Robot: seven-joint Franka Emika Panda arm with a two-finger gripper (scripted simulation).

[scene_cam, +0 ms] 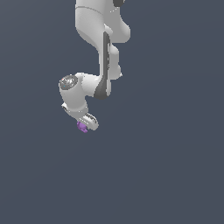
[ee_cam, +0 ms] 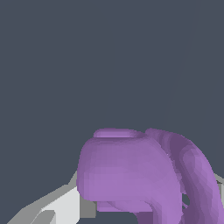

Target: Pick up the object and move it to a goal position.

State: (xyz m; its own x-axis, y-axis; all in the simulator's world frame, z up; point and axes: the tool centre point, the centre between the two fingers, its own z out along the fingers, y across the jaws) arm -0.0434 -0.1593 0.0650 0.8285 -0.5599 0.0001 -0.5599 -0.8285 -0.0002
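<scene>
Purple object point(scene_cam: 82, 127) sits at tips of white gripper point(scene_cam: 85, 126) — fingers closed around it, lump bulging past them; goal position unmarked.

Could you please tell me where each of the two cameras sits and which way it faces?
Exterior view: off the arm, facing the white arm against a plain grey backdrop; exact position unclear. It shows the links, wrist and gripper, with the purple object at its tip.
Wrist view: on the wrist, looking along the gripper; the purple object fills the close foreground, with pale gripper parts beside it.
Shared: the purple object and the gripper.
</scene>
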